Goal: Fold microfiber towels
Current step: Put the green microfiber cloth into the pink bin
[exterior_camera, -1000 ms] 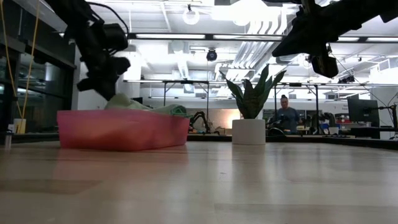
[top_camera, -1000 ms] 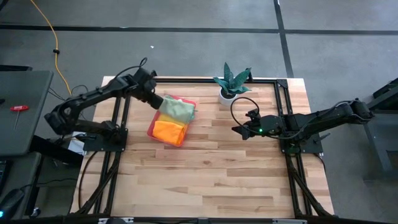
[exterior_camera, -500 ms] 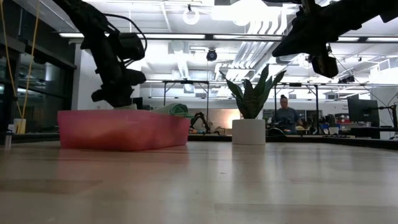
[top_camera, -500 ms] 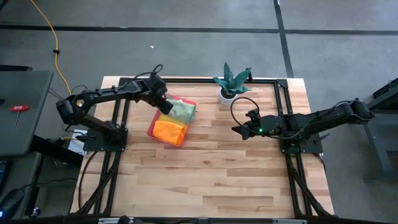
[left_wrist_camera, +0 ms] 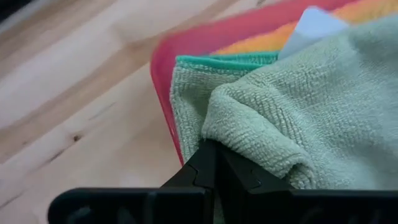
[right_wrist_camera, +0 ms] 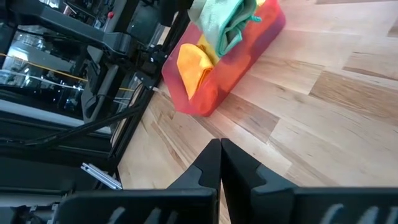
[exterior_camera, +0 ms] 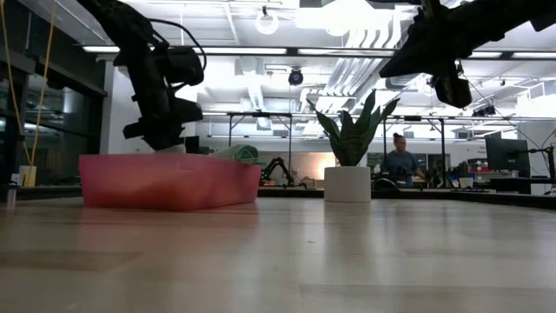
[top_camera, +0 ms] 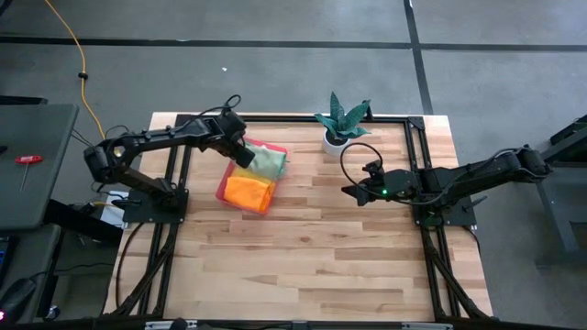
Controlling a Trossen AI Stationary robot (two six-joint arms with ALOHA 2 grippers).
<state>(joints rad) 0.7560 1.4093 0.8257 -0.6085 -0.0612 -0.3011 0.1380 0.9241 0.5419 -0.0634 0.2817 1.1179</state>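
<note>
The left gripper [top_camera: 244, 153] is at the tray's [top_camera: 223, 188] far left corner, down among the towels. Its fingers [left_wrist_camera: 208, 163] are pressed together, tips meeting, and they pinch a fold of the pale green towel [left_wrist_camera: 298, 118], which bulges up right at the tips. Under that fold lies a teal-edged green cloth [left_wrist_camera: 186, 87] (whether it is a separate towel or the same one turned over is hard to tell). An orange towel [top_camera: 248, 192] fills the near half of the tray, with the green towels bunched over the far half. A strip of orange or yellow cloth and a pale bluish-white patch show behind the green fold in the left wrist view, the strip cut off at the frame's edge.

The right gripper [top_camera: 352, 192] hangs above the bare table [top_camera: 321, 266], to the right of the tray and just in front of the potted plant [top_camera: 341, 122]. Its fingers are clenched with nothing between them, and from its wrist camera the tray shows well apart, green towel heaped over orange.

From table height the pink tray's wall hides almost all the towels; only a hump of green [exterior_camera: 236, 153] peeks over the rim beside the left gripper [exterior_camera: 161, 139]. The right arm crosses the top of that view, its fingertips hard to make out. A person [exterior_camera: 400, 162] sits far back in the room.
</note>
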